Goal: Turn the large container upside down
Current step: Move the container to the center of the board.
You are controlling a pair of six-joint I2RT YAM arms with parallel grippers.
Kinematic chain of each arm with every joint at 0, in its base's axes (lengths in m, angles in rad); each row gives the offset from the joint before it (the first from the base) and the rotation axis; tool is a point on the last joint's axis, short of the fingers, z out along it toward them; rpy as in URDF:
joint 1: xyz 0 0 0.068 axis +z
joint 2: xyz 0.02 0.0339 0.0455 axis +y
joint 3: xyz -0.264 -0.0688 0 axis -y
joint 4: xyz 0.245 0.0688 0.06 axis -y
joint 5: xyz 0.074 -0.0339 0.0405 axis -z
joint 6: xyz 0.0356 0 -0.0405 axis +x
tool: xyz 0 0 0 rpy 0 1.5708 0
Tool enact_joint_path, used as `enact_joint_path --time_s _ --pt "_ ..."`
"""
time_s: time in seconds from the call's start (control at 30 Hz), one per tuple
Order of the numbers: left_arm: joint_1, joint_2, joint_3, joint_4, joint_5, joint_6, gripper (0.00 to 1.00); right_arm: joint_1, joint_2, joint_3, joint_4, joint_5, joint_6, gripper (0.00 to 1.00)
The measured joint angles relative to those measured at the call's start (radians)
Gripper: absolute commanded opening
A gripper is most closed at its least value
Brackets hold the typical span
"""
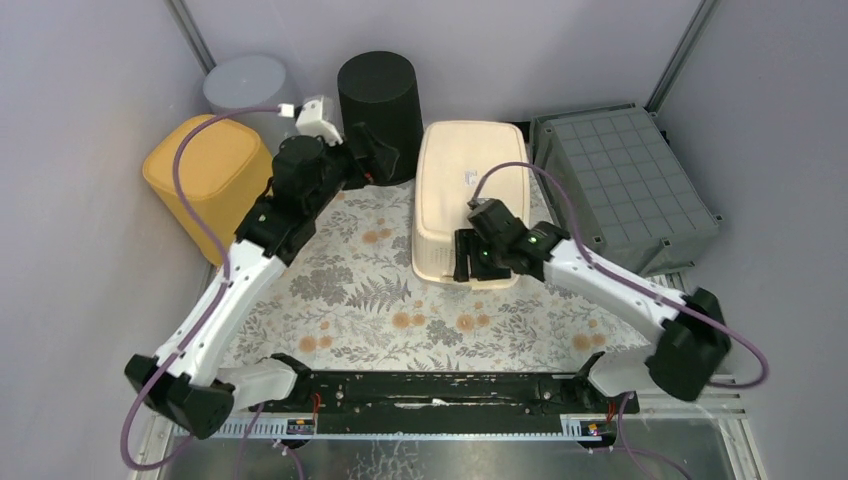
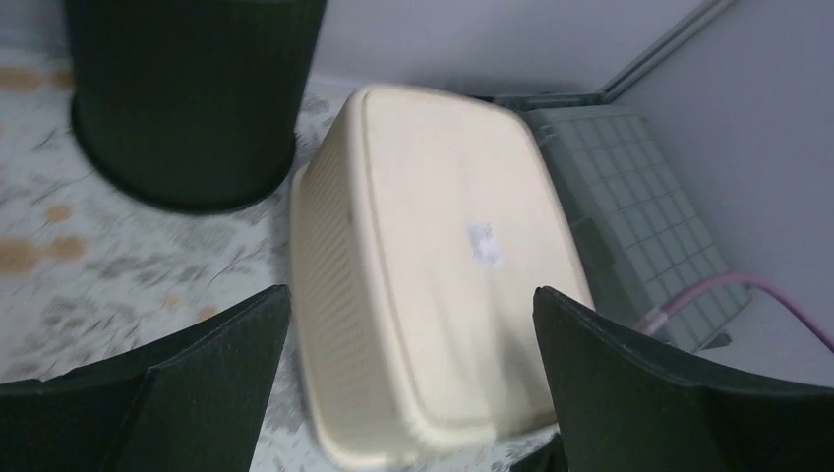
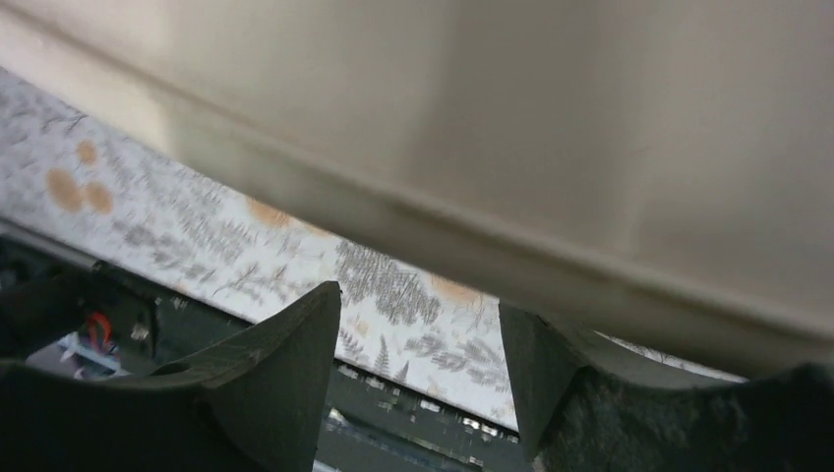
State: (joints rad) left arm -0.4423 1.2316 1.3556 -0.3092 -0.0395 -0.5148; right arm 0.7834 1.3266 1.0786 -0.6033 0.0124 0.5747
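Right claw (image 1: pixel 466 262) agape at near rim of the base-up cream container (image 1: pixel 470 170), left claw (image 2: pixel 408 300) agape nearby.

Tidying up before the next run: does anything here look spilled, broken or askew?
Nothing stands out. The cream container lies bottom up on the floral mat. The right gripper is open at its near rim; the left gripper is open off to the container's left. No spill or damage shows.
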Motion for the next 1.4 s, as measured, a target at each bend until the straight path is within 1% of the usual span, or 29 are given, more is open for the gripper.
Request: enact_joint_path --time_s 0.13,0.33,0.47,0.6,0.73,0.83,0.93,1.0,1.1,1.27,1.3,1.4 --pt "0.000 -0.120 -0.136 -0.058 -0.066 -0.003 1.00 -0.022 0.153 0.072 0.022 0.044 -0.011 0.68" --pt "0.000 -0.219 -0.264 -0.165 -0.120 -0.006 1.00 -0.158 0.322 0.201 0.103 0.051 -0.064 0.70" --pt "0.000 -0.272 -0.297 -0.193 -0.140 -0.007 1.00 -0.240 0.419 0.290 0.132 0.044 -0.107 0.72" --pt "0.000 -0.289 -0.308 -0.207 -0.152 -0.009 1.00 -0.303 0.511 0.414 0.138 0.006 -0.142 0.74" --pt "0.000 -0.291 -0.321 -0.219 -0.157 -0.010 1.00 -0.331 0.558 0.563 0.047 -0.025 -0.153 0.75" --pt "0.000 -0.291 -0.330 -0.227 -0.169 -0.009 1.00 -0.335 0.569 0.627 0.029 -0.045 -0.171 0.77" --pt "0.004 -0.292 -0.332 -0.230 -0.195 -0.008 1.00 -0.340 0.561 0.628 0.039 -0.064 -0.188 0.99" --pt "0.005 -0.295 -0.333 -0.230 -0.212 -0.005 1.00 -0.341 0.529 0.572 0.071 -0.076 -0.197 0.99" --pt "0.006 -0.314 -0.355 -0.229 -0.233 0.003 1.00 -0.348 0.430 0.426 0.128 -0.082 -0.212 0.99" --pt "0.006 -0.377 -0.421 -0.223 -0.258 0.013 1.00 -0.358 0.186 0.222 0.158 -0.041 -0.216 0.99" --pt "0.007 -0.383 -0.428 -0.222 -0.262 0.013 1.00 -0.359 0.122 0.176 0.177 -0.018 -0.220 0.99" --pt "0.011 -0.377 -0.439 -0.212 -0.277 0.018 1.00 -0.359 -0.002 0.082 0.203 0.032 -0.253 0.99"
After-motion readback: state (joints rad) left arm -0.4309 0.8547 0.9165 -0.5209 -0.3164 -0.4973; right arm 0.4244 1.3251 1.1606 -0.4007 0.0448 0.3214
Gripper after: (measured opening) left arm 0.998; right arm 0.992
